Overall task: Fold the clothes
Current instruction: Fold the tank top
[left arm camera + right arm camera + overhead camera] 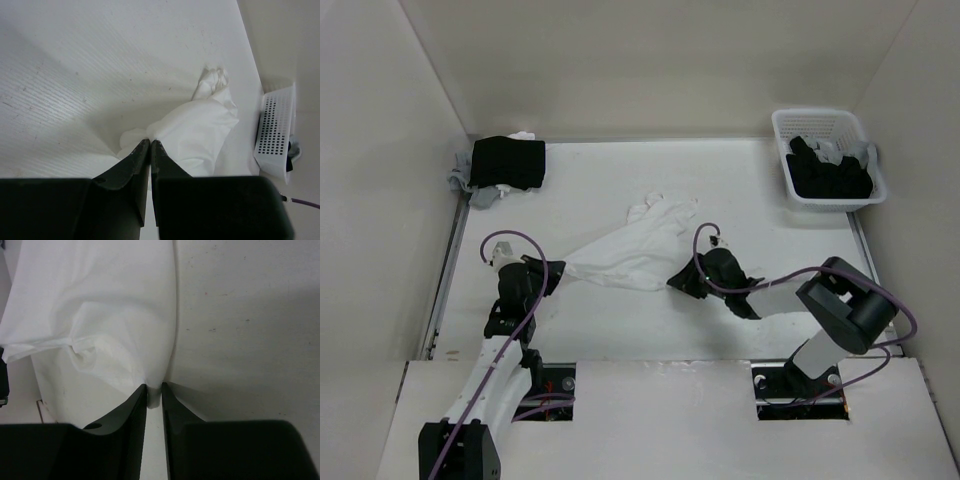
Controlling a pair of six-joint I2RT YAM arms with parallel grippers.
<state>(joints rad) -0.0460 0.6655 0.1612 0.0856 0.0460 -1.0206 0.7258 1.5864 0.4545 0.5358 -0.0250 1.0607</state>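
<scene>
Left gripper (556,270) — clenched on the clothes (632,250), its fingers pressed together at the garment's narrow end, a little above the table (740,195) toward 8 o'clock from the table's centre. In the left wrist view white fabric bunched right at the fingertips and spread away from them toward 1 o'clock.

Black folded stack (508,163), with grey and white pieces showing at its edges, sat in the far left corner at 10 o'clock, well apart from the left gripper.

The clothes were a single thin white garment, nearly the table's colour. It lay near the table's centre, drawn out from the left gripper's pinch at 8 o'clock and widening toward a crumpled end at 1 o'clock.

Right gripper (676,281) lay at the garment's near right edge, just past centre toward 5 o'clock. In the right wrist view its jaws were drawn almost together, with the fabric's edge running in between the tips — a pinch on the clothes, as far as could be seen.

White perforated basket (802,120) stood in the far right corner at 2 o'clock, holding a heap of black and grey garments (830,172), well apart from both grippers.
</scene>
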